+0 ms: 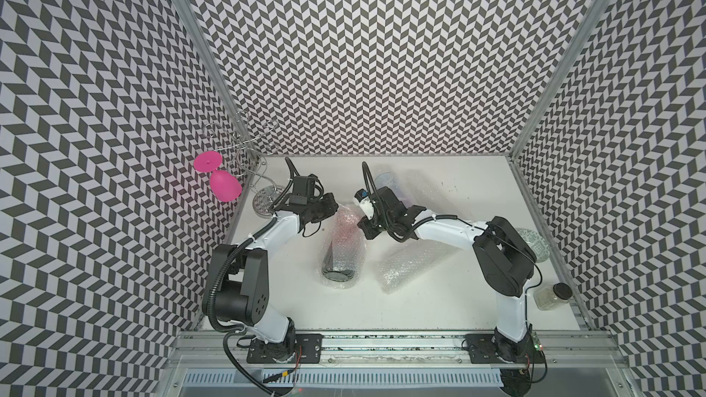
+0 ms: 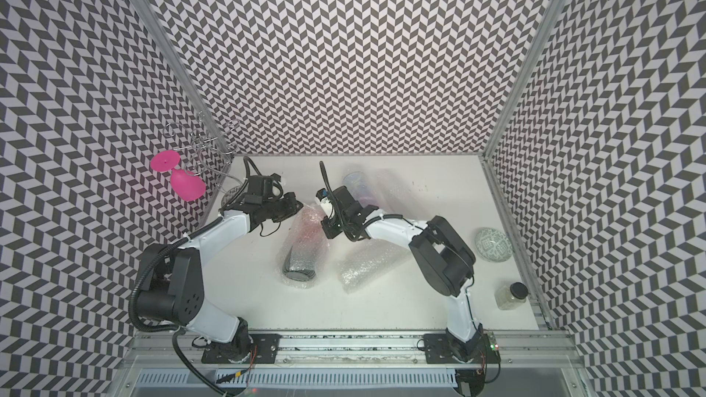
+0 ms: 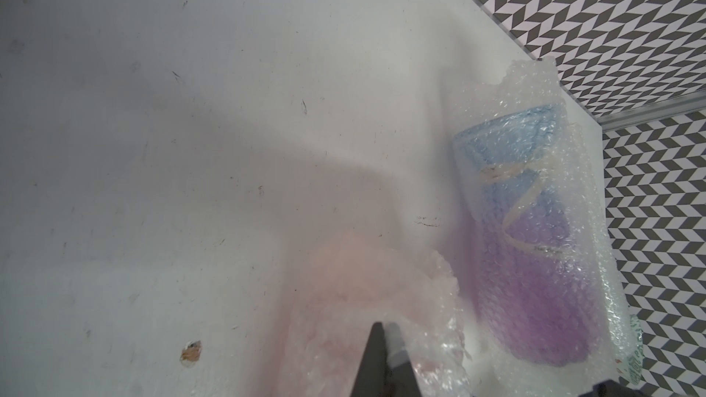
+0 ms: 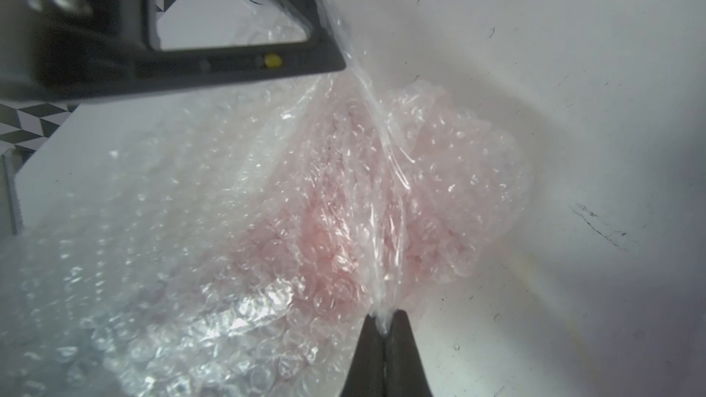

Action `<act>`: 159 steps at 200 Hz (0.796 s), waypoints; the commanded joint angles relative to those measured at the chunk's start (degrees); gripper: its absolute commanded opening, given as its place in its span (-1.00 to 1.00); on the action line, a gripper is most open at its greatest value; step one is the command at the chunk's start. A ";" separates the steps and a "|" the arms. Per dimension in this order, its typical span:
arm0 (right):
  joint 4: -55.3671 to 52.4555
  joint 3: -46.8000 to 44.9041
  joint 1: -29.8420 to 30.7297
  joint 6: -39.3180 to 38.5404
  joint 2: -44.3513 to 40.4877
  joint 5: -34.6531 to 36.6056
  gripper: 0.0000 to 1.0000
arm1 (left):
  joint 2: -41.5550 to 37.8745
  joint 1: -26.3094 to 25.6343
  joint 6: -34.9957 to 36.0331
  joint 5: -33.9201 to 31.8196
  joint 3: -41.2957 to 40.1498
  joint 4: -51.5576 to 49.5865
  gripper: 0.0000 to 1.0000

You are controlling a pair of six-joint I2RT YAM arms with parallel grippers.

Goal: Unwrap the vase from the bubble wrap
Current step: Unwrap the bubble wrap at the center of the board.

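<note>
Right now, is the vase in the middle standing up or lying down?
Lying down. In both top views the vase stretches flat along the table, dark round end toward the near edge, bubble wrap around it.

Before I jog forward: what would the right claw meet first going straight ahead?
The right claw is shut on the clear, pink-tinted bubble wrap; past it, likely the left claw, depth unclear.

Bright, even overhead light fills both top views. Only soft, pale shadows lie on the white desk (image 1: 477, 192), and the chevron-patterned walls (image 1: 382, 51) bow outward toward the frame edges. Both wrist views are hazier: broad grey shadows cross the desk, glare sparkles on the clear bubble wrap (image 4: 267, 223), and the near black left claw is blurred.
</note>
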 commanded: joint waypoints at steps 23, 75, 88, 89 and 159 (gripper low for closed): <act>-10.68 -2.12 0.12 -1.49 -1.99 4.70 -1.00 | -3.28 3.25 -0.50 -7.30 -0.08 4.54 -1.00; -12.27 -3.44 -0.31 -1.16 -3.26 9.10 -1.00 | -3.93 4.55 0.62 -8.11 -0.01 2.76 -1.00; -10.14 -4.57 -0.41 -1.03 -4.70 7.29 -1.00 | -3.92 4.50 1.21 -8.03 0.34 2.20 -1.00; -9.94 -4.62 -0.41 -1.00 -4.86 7.19 -1.00 | -3.93 4.47 1.25 -8.00 0.39 2.10 -1.00; -11.22 -0.30 -1.72 1.40 -7.92 5.81 -0.29 | -7.90 4.89 5.21 -9.44 -1.20 -3.60 -1.00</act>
